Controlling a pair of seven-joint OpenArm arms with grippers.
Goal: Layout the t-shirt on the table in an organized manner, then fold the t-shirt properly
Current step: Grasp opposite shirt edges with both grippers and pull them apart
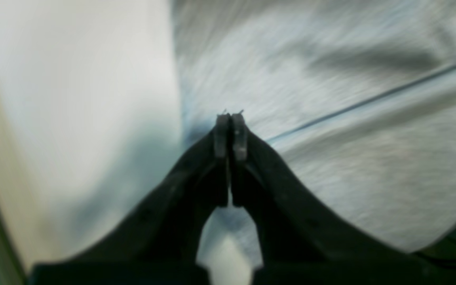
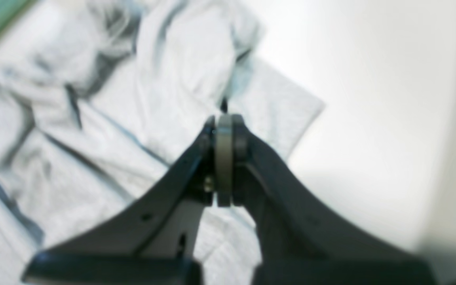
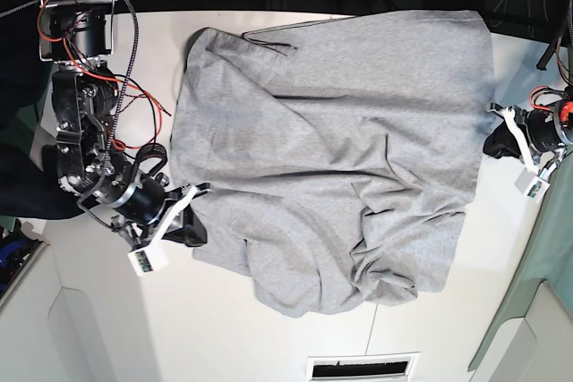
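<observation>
Both closed grippers flank the t-shirt (image 3: pixel 331 149); bare table (image 3: pixel 269 346) beyond its wrinkled hem

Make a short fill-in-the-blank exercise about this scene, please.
1. The grey t-shirt lies on a ____ table.
2. Both claws, left claw and right claw, are ____.
3. In the base view, the t-shirt looks ____, not folded.

Missing words: white; shut; wrinkled
</observation>
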